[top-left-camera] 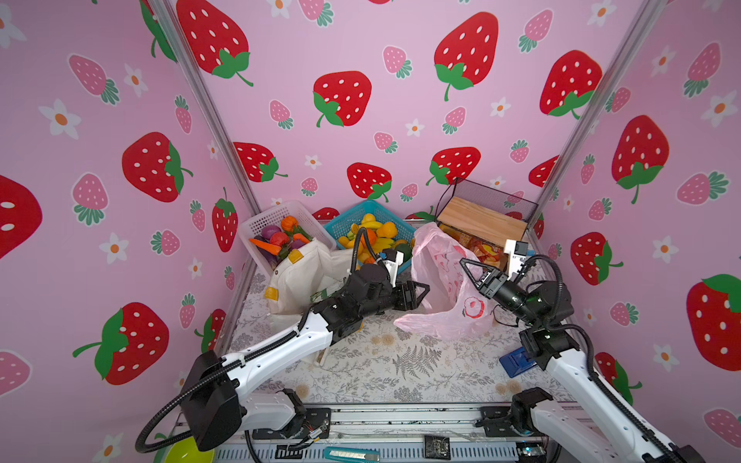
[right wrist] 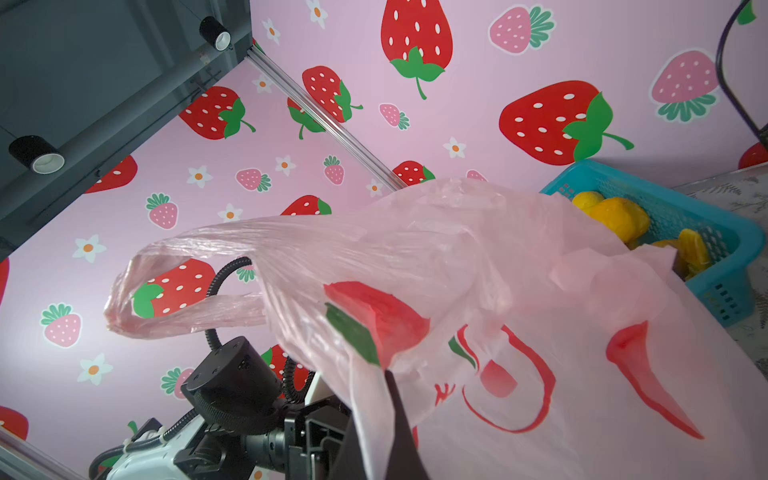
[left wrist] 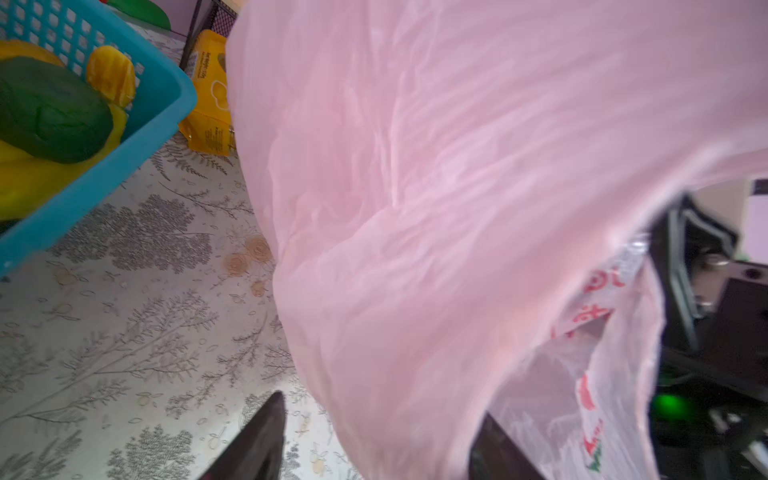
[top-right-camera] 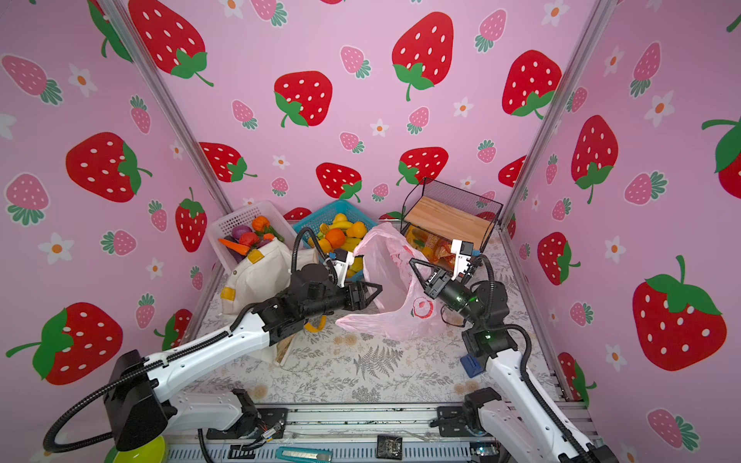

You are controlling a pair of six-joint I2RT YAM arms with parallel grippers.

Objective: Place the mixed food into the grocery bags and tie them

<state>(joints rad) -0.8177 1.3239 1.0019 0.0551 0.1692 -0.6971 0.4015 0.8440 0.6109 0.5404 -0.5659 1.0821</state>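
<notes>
Pink bag [top-left-camera: 441, 280]: standing open at centre right of the counter [top-left-camera: 401, 360] in both top views, beside the blue basket [top-left-camera: 345, 218]. Right fingers [right wrist: 399, 436] pressing together, pinching its upper edge. Left fingers [left wrist: 262, 440] standing spread, film hanging between them. White tote [top-left-camera: 304, 276] slumping at centre left.

Far left on the fern-print tablecloth [top-left-camera: 401, 362], a white lattice basket [top-left-camera: 276, 216] with a carrot [top-left-camera: 264, 245], a purple onion [top-left-camera: 270, 231] and a tomato [top-left-camera: 279, 239]. Just right of it, a blue lattice basket [top-left-camera: 353, 216] holding banana bunches [top-left-camera: 383, 243]. Far right, a black mesh rack [top-left-camera: 493, 200] with a wooden shelf [top-left-camera: 481, 220]. Near right, a small blue box [top-left-camera: 515, 362]. Along the near edge, a teal cutter [top-left-camera: 351, 454] and a lime-green bowl [top-left-camera: 188, 453].
</notes>
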